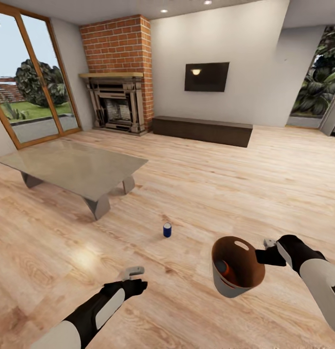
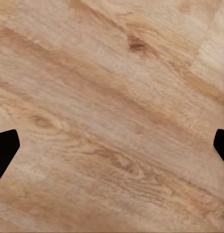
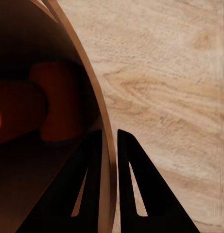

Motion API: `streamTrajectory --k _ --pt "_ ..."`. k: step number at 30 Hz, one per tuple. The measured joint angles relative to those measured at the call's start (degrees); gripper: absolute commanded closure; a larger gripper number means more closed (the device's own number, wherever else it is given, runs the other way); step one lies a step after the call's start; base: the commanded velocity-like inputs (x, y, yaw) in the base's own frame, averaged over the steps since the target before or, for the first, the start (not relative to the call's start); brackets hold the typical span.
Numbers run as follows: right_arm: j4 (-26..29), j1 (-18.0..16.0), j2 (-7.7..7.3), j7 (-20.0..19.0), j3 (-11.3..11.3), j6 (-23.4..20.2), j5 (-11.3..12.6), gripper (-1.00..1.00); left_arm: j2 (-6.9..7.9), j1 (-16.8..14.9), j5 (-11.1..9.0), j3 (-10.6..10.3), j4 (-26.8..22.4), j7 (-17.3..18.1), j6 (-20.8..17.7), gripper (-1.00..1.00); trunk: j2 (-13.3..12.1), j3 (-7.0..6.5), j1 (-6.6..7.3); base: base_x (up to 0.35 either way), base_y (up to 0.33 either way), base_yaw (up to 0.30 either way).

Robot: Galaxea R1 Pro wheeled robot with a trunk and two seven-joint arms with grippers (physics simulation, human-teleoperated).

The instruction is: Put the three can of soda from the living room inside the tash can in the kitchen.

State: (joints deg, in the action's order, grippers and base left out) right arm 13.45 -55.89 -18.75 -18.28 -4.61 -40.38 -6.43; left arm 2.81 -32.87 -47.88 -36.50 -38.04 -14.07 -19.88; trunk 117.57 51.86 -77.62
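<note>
The tash can hangs from my right gripper, off the floor and tilted, its mouth turned up toward the head camera. In the right wrist view the two dark fingers are pinched close together with the bin's thin copper wall sandwiched between them, one finger inside the rim and one outside. Inside the bin I see orange can shapes lying against the inner wall; from the head view one orange can shows low in the bin. I cannot tell how many are in there. The oval handle cutout sits at the back of the rim, a short way round from my grip.

My left gripper hovers low over the wood floor, holding nothing. In the left wrist view its dark fingertips sit at opposite edges of the frame, spread wide, with bare planks between them.

Ahead of both arms, a small blue can stands upright on the floor, apart from the bin and from the glass-topped coffee table to its left. Further back is the red-brick fireplace, then the long dark bench along the wall under the black TV. A tall wood-framed window fills the left wall, and greenery shows through an opening at far right.
</note>
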Motion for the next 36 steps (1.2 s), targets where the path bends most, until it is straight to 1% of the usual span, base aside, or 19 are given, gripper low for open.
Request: streamTrajectory --k 2,7,10,13,17,21,28,32,36 --pt "0.13 0.02 -0.07 -0.08 0.20 0.00 -0.31 1.00 -0.13 0.00 -0.02 0.02 0.05 0.00 0.04 -1.00 0.00 -0.12 0.00 0.135 0.000 -0.228" --pt "0.29 0.02 -0.13 -0.15 -0.07 -0.07 0.21 1.00 -0.17 0.00 -0.12 0.03 0.15 0.15 0.09 -1.00 0.00 -0.46 0.00 0.254 0.000 -0.217" --pt "0.31 0.02 -0.14 -0.14 0.04 -0.04 -0.09 1.00 -0.17 0.00 -0.16 0.03 0.20 0.49 0.09 -1.00 0.00 -0.67 0.00 0.315 0.000 -0.186" --pt "0.31 0.03 -0.15 -0.13 0.17 0.01 -0.49 1.00 -0.17 0.00 -0.21 0.03 0.22 0.69 0.09 -1.00 0.00 -0.80 0.00 0.330 0.000 -0.087" --pt "0.32 0.03 -0.15 -0.18 -0.07 -0.08 0.11 1.00 -0.18 0.00 -0.25 0.03 0.24 0.76 0.10 -1.00 0.00 -0.87 0.00 0.336 0.000 -0.032" --pt "0.32 0.03 -0.14 -0.18 -0.08 -0.12 0.19 1.00 -0.18 0.00 -0.27 0.03 0.24 0.79 0.10 -1.00 0.00 -0.89 0.00 0.340 0.000 -0.109" --pt "0.32 0.03 -0.23 -0.15 0.03 -0.10 -0.18 1.00 -0.18 0.00 -0.27 0.03 0.24 0.79 0.09 -1.00 0.00 -0.89 0.00 0.341 0.022 -0.247" --pt "0.32 0.03 -0.23 -0.24 -0.11 -0.15 0.22 1.00 -0.18 0.00 -0.28 0.03 0.24 0.79 0.10 -1.00 0.00 -0.89 0.00 0.341 0.077 -0.279" --pt "0.30 0.03 -0.24 -1.52 0.17 -0.10 -0.23 1.00 -0.19 0.00 -0.35 0.03 0.24 0.79 0.03 -1.00 0.00 -0.89 0.00 0.340 0.126 -0.284"
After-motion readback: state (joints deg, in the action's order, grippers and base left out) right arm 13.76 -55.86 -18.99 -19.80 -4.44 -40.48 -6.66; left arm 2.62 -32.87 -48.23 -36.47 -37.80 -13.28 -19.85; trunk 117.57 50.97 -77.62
